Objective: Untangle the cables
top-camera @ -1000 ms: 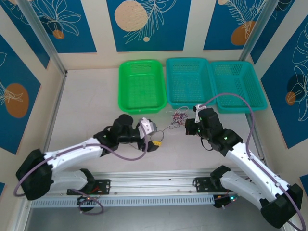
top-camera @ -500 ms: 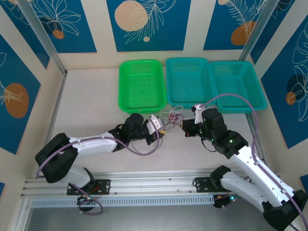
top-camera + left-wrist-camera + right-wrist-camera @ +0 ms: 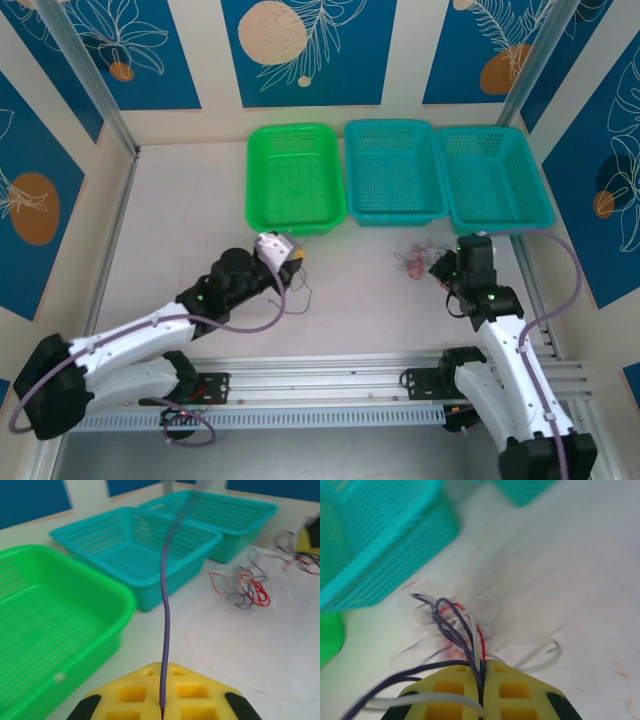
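The left jaws are pinched shut on one purple wire [image 3: 165, 605] that runs straight out ahead of them. The right jaws are clamped on the cables [image 3: 456, 626], a loose tangle lying just ahead toward the left arm. The teal baskets [image 3: 395, 170] stand near behind; the bench [image 3: 180, 220] between the arms is open.

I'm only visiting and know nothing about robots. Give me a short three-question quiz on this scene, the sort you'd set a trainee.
1. Count: how many baskets line the far side of the table, including the green basket?
2. True or false: the right end effector is open and empty.
3. The left end effector pinches a single wire. What colour is it? A red, B purple, C white.

Key
1. Three: one green, plus two teal baskets.
2. False: it is shut on a bunch of cables.
3. B.
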Tool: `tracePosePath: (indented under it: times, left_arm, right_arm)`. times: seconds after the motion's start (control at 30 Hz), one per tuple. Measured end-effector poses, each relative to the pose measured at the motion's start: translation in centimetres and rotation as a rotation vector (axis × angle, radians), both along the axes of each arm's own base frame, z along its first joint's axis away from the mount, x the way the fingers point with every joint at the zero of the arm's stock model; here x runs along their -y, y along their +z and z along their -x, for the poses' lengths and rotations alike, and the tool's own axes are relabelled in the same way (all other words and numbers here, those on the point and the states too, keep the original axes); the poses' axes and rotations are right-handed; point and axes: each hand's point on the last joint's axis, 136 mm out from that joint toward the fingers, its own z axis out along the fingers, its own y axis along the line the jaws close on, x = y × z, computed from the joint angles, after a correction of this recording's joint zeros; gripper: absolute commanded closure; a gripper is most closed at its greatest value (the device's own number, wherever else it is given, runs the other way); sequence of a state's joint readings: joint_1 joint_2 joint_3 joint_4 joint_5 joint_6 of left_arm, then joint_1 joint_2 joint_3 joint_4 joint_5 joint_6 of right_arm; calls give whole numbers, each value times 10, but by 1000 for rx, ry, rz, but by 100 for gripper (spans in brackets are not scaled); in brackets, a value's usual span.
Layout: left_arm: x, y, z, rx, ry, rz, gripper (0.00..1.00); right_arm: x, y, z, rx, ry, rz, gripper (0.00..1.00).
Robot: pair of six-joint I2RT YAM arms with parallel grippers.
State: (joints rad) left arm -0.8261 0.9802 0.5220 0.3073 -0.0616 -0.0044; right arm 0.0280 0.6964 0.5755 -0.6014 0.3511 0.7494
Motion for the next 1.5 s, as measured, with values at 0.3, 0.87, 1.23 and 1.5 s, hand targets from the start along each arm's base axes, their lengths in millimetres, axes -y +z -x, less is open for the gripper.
tracePosePath:
  times: [0.3,0.87,1.23,1.5]
  left_arm:
    - [-25,-25,2,-93,58,-26,100]
    - [6,-34,12,-227,-89,-33,100]
    - [12,209,-27,185,-44,151,100]
    - [-11,292,-133,313,144,146,100]
  right_arm:
    - [-15,-43,12,-76,14,-158,96]
    - [-90,53,3,85,327,-152,43]
    - [-91,55,6,82,315,-162,42]
    - [-87,66,15,98,313,-158,42]
